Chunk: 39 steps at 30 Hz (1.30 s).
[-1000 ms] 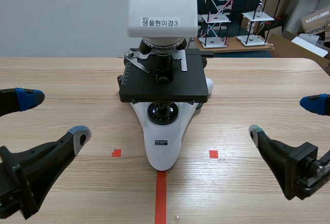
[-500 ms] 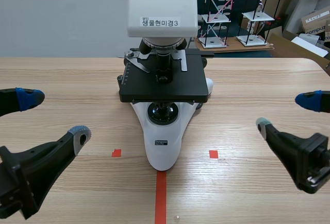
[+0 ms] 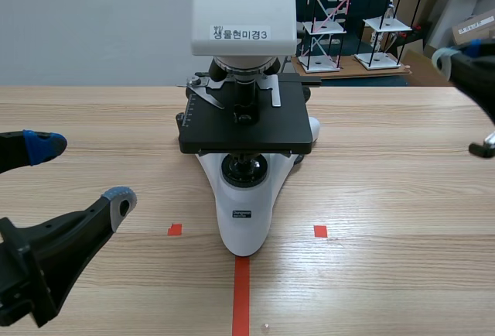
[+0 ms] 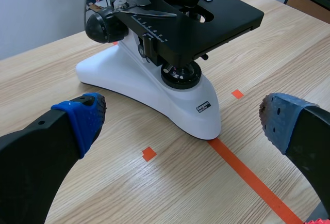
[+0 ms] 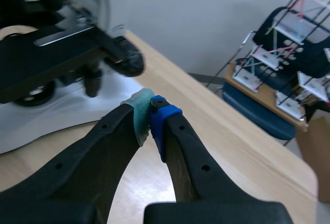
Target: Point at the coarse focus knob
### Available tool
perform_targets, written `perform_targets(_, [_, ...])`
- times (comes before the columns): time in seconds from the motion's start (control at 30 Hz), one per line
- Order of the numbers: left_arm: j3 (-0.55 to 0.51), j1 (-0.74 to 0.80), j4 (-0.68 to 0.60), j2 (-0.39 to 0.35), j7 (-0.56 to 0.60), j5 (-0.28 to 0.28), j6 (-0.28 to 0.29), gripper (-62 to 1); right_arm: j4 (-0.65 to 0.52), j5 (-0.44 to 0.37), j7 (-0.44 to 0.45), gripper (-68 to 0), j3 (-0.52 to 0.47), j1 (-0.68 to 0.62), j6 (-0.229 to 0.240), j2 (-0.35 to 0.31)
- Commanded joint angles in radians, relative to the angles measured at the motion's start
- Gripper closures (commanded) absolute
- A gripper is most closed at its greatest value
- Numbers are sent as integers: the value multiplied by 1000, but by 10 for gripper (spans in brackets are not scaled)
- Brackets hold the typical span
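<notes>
1. The coarse focus knob [image 4: 100, 25], a large round black knob, sits low on the side of the microscope's arm, behind the stage; the left wrist view shows it well ahead of the left gripper; a similar black side knob [image 5: 126, 59] juts from the microscope's other flank, blurred in the right wrist view.
2. The right gripper [image 5: 150, 114] is closed on nothing; its grey-green pad and blue pad meet at the tips; the tips aim toward the black side knob, but well apart from it; in the scene view this gripper [image 3: 456, 51] hangs raised at the table's far right, well apart from the microscope.
3. The white-bodied microscope with a forked white base [image 3: 244, 228] stands upright at the middle of the table; its flat black square stage [image 3: 246, 131] lies above the base, under a boxy white head [image 3: 244, 3] that bears a printed label.
4. The left gripper [image 3: 81, 172] rests low at the near left with its fingers spread wide and nothing between them; in its own view [image 4: 183, 118] the microscope's base lies just ahead of the blue pads.
5. The light wooden table [image 3: 387, 166] carries orange-red tape marks; beyond it stand wire-frame shelf models [image 3: 332, 18] and a cardboard box [image 3: 476, 30].
</notes>
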<state>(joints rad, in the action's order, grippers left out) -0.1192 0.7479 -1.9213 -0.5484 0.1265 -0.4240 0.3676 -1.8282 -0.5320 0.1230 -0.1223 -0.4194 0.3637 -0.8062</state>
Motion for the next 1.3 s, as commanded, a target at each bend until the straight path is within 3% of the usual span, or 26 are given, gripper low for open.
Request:
perform_targets(0.0, [-5,-3,-8,7,14,-6,1,-623,34,-15,14,-10,2,59,-3,-18])
perform_targets(0.17, [-5,-3,-8,7,14,-6,1,-623,126,-15,17,-9,68,235,-3,-64])
perform_targets(0.37, [-5,-3,-8,7,14,-6,1,-623,225,-11,17,-9,249,458,-3,-109])
perform_targets(0.97, [-5,-3,-8,7,15,-6,1,-623,467,18,-6,-9,860,1054,-4,-102])
perform_targets(1.27, [-5,-3,-8,7,14,-6,1,-623,486,32,-63,-9,1068,1197,-4,-63])
